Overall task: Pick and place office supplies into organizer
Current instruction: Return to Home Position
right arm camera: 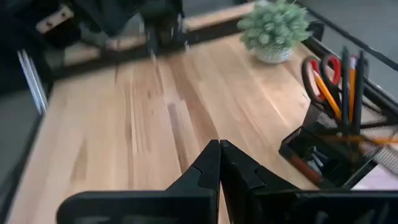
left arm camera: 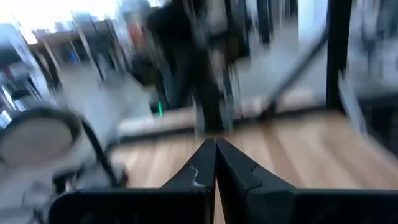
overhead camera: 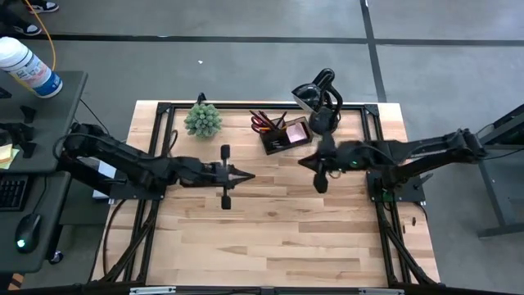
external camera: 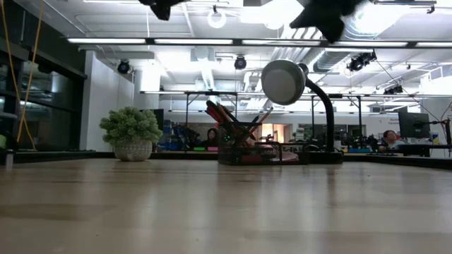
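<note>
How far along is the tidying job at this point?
Nearly finished. Red-handled scissors, orange pencils and black pens stand in the organizer; no loose supplies show on the table. Nothing is in hand: left gripper and right gripper are shut, empty, raised over the table. What seems left is parking the arms.

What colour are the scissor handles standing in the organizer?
Red scissor handles, in the black organizer; clearest in the right wrist view.
</note>
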Motion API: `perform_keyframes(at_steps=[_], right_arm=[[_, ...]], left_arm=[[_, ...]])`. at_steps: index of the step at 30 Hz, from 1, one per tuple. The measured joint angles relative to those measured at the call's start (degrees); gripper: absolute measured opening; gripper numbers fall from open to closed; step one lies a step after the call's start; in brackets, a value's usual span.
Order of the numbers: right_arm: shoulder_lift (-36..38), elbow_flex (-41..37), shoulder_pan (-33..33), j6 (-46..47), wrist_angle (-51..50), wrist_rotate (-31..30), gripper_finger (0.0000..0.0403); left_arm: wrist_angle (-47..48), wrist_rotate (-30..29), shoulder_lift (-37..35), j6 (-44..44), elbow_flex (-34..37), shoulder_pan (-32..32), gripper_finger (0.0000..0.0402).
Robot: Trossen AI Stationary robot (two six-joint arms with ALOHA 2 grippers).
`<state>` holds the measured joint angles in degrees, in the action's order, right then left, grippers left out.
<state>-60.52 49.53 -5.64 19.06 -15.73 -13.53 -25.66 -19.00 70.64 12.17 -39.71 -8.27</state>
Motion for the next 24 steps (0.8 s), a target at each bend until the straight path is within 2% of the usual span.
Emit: perform_keyframes(at_steps=[2, 6, 9, 14, 17, 21, 24], right_arm=[[3.96, -7.5, -0.68, 2.99, 7.78, -1.39, 0.0001], [9.35, -18.81, -0.84, 3.3, 22.42, -1.51, 0.0001], [11.63, -24.08, -0.84, 1.18, 26.87, -1.38, 0.0], [12.64, -26.9, -0.84, 2.87, 27.14, 0.31, 0.0], [12.64, -26.9, -0.84, 2.98, 27.28, 1.01, 0.0], [12.64, -26.9, -0.84, 4.21, 29.22, 0.95, 0.0], [12.64, -26.9, -0.84, 5.8, 30.47, -0.52, 0.0]], left_arm=[[-10.52, 0.42, 0.27, 0.37, 4.2, 0.76, 0.0], [-19.48, 0.77, 0.28, 4.03, 11.52, 3.13, 0.0], [-27.54, 2.8, 0.17, 2.54, 17.29, 6.28, 0.0], [-46.63, 5.59, 0.18, -1.16, 26.82, 11.18, 0.0], [-54.55, 8.85, -0.61, -0.61, 30.63, 14.07, 0.0], [-55.32, 11.8, -5.1, -0.14, 33.99, 18.53, 0.0], [-54.93, 17.29, -11.38, 0.99, 35.32, 22.41, 0.0]])
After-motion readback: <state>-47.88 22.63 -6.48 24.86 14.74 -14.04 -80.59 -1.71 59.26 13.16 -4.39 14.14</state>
